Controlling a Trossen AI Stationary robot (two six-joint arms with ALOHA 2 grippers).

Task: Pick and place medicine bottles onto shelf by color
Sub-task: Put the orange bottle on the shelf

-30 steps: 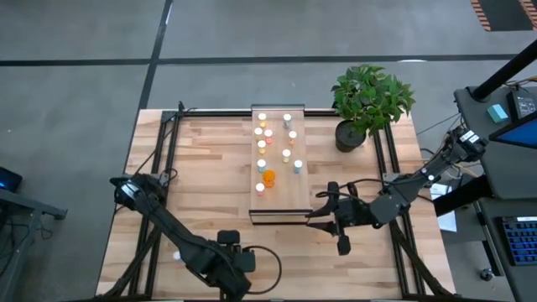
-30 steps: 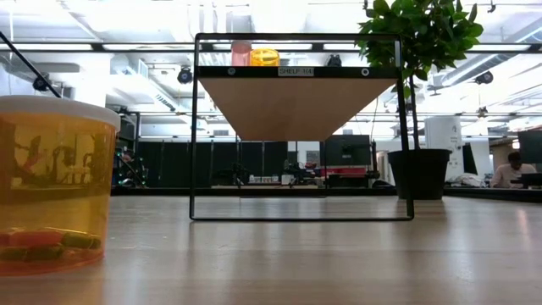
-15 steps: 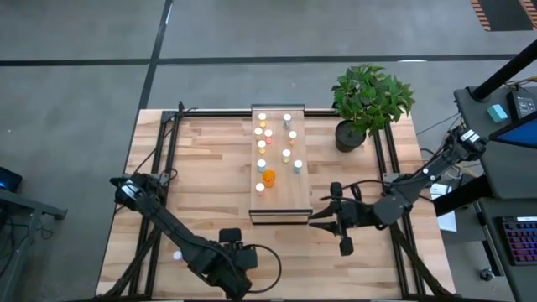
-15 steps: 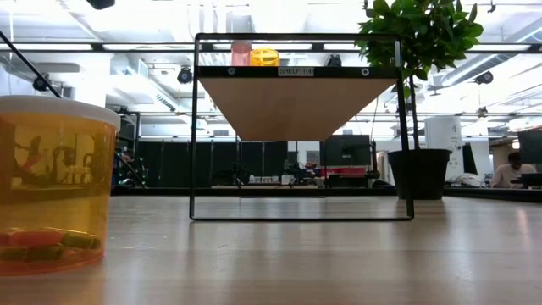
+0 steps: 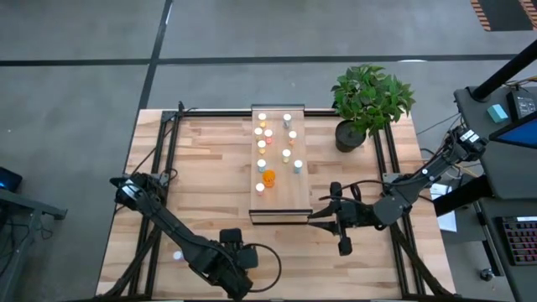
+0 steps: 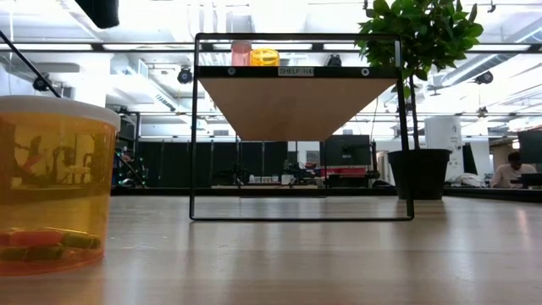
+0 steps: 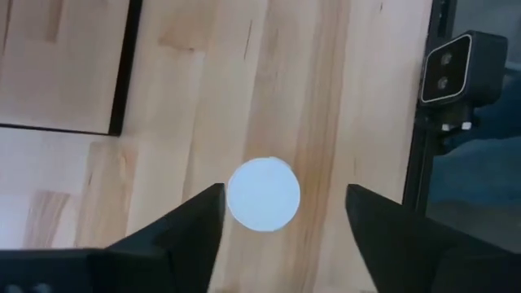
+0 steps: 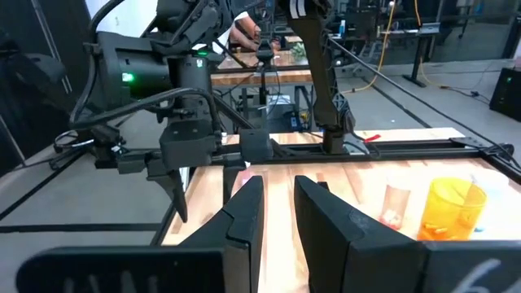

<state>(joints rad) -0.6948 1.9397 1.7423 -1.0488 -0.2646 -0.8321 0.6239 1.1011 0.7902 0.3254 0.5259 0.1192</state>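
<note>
An orange bottle (image 6: 52, 182) with a white cap (image 7: 263, 194) stands upright on the table near its near edge. My left gripper (image 7: 282, 197) is open above it, one finger on either side of the cap, touching nothing. It also shows at the top of the low view (image 6: 99, 10) and in the high view (image 5: 237, 264), where it hides the bottle. The shelf (image 5: 281, 205) carries several small bottles (image 5: 268, 176). My right gripper (image 5: 322, 220) hangs empty by the shelf's near right corner, with a narrow gap between its fingers (image 8: 248, 207).
A potted plant (image 5: 369, 101) stands at the far right of the table. A small white round thing (image 5: 177, 254) lies on the table left of my left arm. A small camera (image 7: 456, 69) sits at the near edge beside the bottle. An orange bottle (image 8: 452, 207) and a pale one (image 8: 395, 203) stand on the shelf's near end.
My left gripper has come down toward the orange bottle: it was out of the low view a second ago and now shows at that view's top, above the bottle. The bottle has not moved.
</note>
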